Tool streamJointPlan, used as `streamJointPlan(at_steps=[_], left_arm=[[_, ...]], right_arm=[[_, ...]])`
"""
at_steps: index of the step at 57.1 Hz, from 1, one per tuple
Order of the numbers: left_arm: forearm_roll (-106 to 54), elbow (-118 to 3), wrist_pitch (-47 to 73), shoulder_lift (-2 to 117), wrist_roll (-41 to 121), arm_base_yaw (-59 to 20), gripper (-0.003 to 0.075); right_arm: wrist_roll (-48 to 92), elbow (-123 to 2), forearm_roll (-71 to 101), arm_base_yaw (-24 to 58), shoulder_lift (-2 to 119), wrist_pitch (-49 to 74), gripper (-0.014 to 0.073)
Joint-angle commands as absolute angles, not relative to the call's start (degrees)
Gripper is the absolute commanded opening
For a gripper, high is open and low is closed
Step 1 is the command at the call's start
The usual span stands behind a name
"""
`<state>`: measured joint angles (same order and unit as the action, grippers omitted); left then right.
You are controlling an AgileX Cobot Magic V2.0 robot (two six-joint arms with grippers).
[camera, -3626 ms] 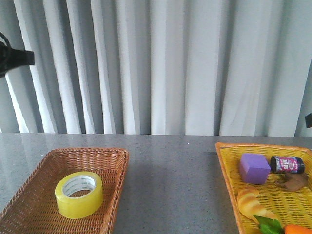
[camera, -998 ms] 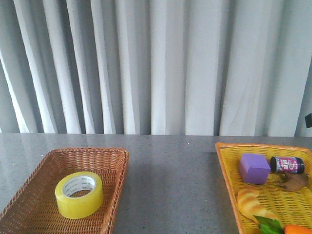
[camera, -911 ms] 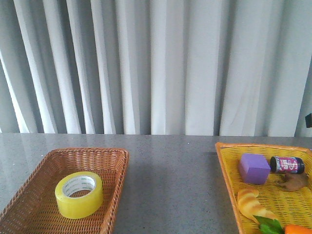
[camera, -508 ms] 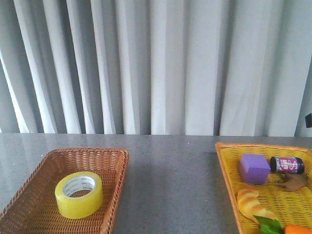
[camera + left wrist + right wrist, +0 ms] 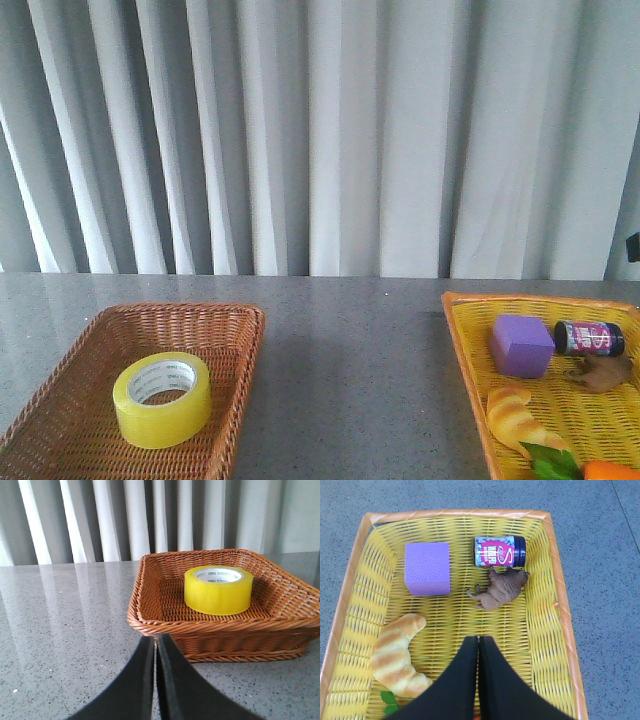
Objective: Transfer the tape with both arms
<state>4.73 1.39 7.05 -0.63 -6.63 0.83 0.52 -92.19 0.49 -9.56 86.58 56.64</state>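
The yellow tape roll [image 5: 162, 399] with a white printed core lies flat in the brown wicker basket [image 5: 60, 440] at the table's front left. In the left wrist view the tape [image 5: 218, 589] sits in the basket [image 5: 210, 625], beyond my left gripper [image 5: 155, 642], which is shut and empty, low over the table just outside the basket's rim. My right gripper [image 5: 478, 642] is shut and empty, hovering above the yellow basket [image 5: 547, 610]. Only a small black part of my right arm shows in the front view, at the right edge.
The yellow basket [image 5: 470, 370] at the front right holds a purple block [image 5: 520, 345], a dark can [image 5: 589, 338], a brown toy animal [image 5: 600, 373], a croissant [image 5: 520, 420] and an orange piece [image 5: 610, 470] with green leaves. Grey curtains hang behind the grey table [image 5: 350, 370].
A black arm part seen at the upper left 3.6 s ago has left the front view. Nothing else has moved.
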Motion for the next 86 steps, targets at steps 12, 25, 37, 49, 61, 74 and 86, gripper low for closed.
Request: streamJointPlan(at_steps=[12, 25, 37, 49, 61, 74, 86], left_arm=[[4.20, 0.95, 2.48, -1.53, -6.88, 0.85, -0.0006], [4.20, 0.95, 2.48, -1.53, -6.88, 0.85, -0.0006], [4.20, 0.95, 2.48, -1.53, -6.88, 0.85, -0.0006], [4.20, 0.95, 2.48, -1.53, -6.88, 0.85, -0.0006], [4.20, 0.95, 2.48, -1.53, -6.88, 0.85, -0.0006], [4.20, 0.95, 2.48, -1.53, -6.88, 0.85, -0.0006], [4.20, 0.95, 2.48, -1.53, -6.88, 0.85, -0.0006]], right_arm=[[0.76, -93.48, 0.48, -9.89, 84.82, 53.59, -0.0007], [0.76, -93.48, 0.59, -9.89, 84.82, 53.65, -0.0007], [0.76, -93.48, 0.71, -8.76, 82.80, 53.60, -0.0007], [3.78, -77.97, 1.85, -8.05, 70.06, 32.84, -0.0007], [3.55, -48.72, 3.42, -8.05, 50.01, 13.77, -0.0007], [2.85, -26.09, 3.52, -8.05, 29.92, 7.72, -0.0007], [2.74, -13.30, 3.46, -8.18, 17.91, 5.19, -0.0007]])
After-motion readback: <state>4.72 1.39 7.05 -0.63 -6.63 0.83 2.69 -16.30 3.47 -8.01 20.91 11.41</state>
